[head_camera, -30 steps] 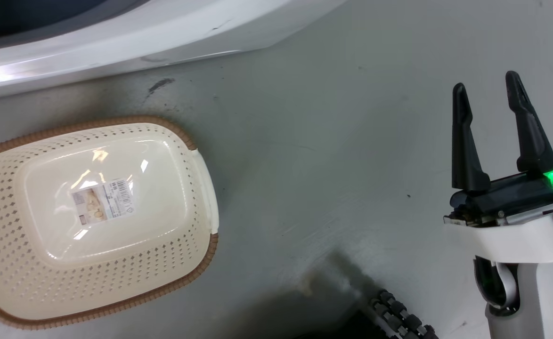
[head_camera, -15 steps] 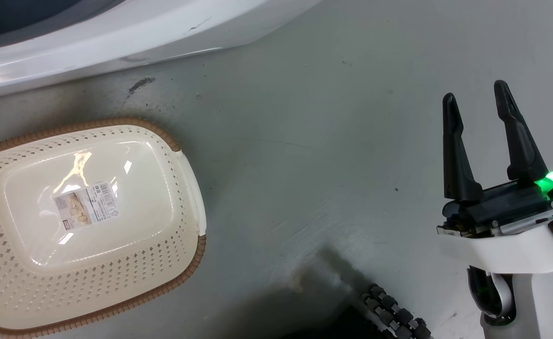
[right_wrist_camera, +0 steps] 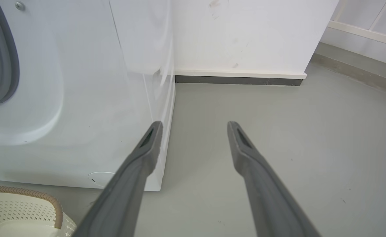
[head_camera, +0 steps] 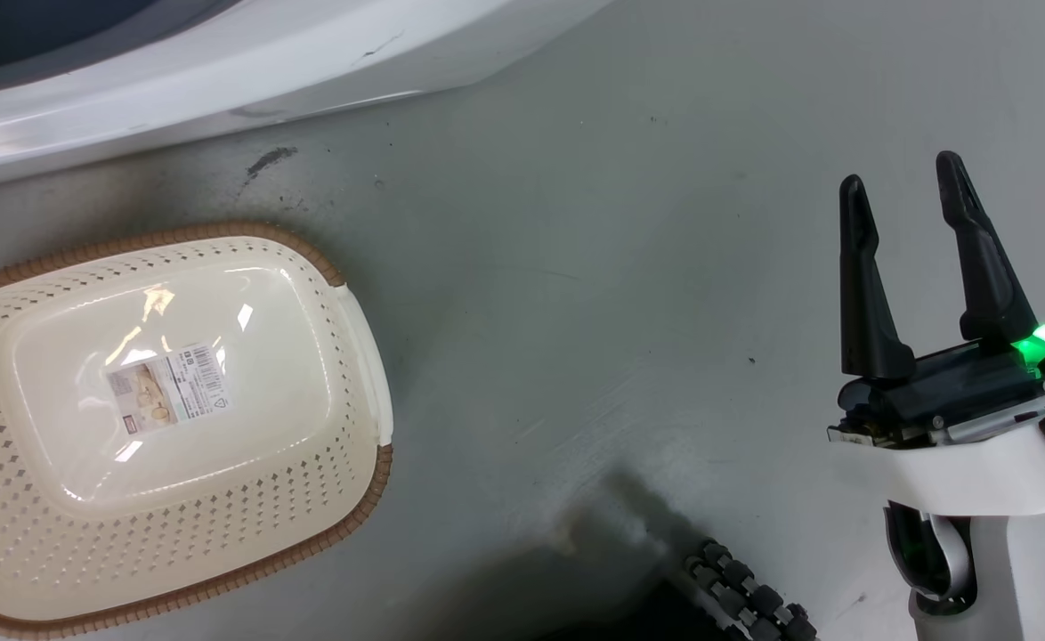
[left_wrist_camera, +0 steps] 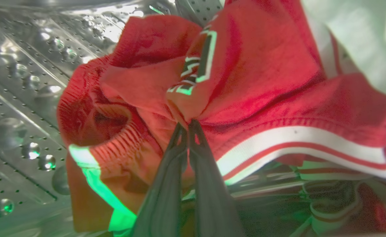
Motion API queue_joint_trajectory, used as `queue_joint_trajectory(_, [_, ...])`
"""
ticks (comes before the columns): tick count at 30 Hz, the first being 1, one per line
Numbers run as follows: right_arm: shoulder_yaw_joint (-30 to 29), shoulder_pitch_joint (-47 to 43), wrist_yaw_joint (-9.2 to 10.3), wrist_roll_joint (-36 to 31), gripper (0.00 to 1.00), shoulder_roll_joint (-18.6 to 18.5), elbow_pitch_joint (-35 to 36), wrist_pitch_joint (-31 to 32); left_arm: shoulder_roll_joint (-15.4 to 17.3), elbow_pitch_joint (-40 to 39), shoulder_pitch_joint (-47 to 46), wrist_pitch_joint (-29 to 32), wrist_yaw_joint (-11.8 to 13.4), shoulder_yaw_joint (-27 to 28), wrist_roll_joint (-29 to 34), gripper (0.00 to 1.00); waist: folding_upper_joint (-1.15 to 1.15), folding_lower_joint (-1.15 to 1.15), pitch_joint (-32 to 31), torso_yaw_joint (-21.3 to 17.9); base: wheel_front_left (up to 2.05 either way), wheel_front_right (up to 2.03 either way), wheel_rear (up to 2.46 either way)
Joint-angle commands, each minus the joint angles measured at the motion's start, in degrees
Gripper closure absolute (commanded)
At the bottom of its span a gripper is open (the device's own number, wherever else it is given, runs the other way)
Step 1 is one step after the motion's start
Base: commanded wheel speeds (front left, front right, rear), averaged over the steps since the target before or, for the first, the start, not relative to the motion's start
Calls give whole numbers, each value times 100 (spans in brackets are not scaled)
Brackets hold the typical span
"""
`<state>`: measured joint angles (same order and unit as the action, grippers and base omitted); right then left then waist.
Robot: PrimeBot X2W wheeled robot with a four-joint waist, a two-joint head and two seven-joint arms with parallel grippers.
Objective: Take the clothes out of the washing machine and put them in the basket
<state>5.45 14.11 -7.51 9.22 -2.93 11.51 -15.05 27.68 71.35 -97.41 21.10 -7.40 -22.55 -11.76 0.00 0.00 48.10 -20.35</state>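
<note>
In the left wrist view my left gripper (left_wrist_camera: pixel 188 126) is shut on the red clothes (left_wrist_camera: pixel 245 82), pinching a fold below black, white-edged lettering, inside the perforated steel drum (left_wrist_camera: pixel 15 82) of the washing machine. White stripe trim runs along a hem to the right. The cream basket (head_camera: pixel 33 534) with a brown rim sits on the floor at the head view's left, holding only a paper label (head_camera: pixel 166 396). My right gripper (head_camera: pixel 901 182) hangs open over bare floor at the right, holding nothing. The right wrist view shows the washing machine (right_wrist_camera: pixel 81 82), its grey ring (right_wrist_camera: pixel 0 59) and a basket corner (right_wrist_camera: pixel 32 204).
The grey floor (head_camera: pixel 576 267) spreads between basket and right gripper. The machine's white front (head_camera: pixel 220 80) crosses the head view's top. A black roller wheel of my base shows at the bottom. A white wall with dark skirting (right_wrist_camera: pixel 239 80) stands right of the machine.
The head camera shifted, so the basket and machine sit slightly further left than a second ago. My right gripper stays open and almost still.
</note>
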Motion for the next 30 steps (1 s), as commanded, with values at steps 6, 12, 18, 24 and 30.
queue_joint_trajectory(6, [-46,23,4,-18,0,9,-45,-20,49,-138,219,-449,0,-197,-301,100,0,0,-238,99,0,0,0])
queue_joint_trajectory(12, [-32,-104,4,-287,0,7,-145,-20,-198,-202,737,-1132,0,-348,-636,100,0,0,-678,357,0,0,0])
queue_joint_trajectory(18, [-143,-206,4,-431,0,7,-269,-20,-355,-374,1366,-1793,0,-557,-1048,100,0,0,-1206,600,0,0,0])
queue_joint_trajectory(24, [-99,-373,4,-580,0,6,-370,-20,-384,-599,2033,-2331,0,-835,-1437,100,0,0,-1728,807,0,0,0])
queue_joint_trajectory(30, [-101,-525,4,-657,0,7,-456,-19,-374,-792,2678,-2867,0,-1054,-1703,100,0,0,-2143,949,0,0,0])
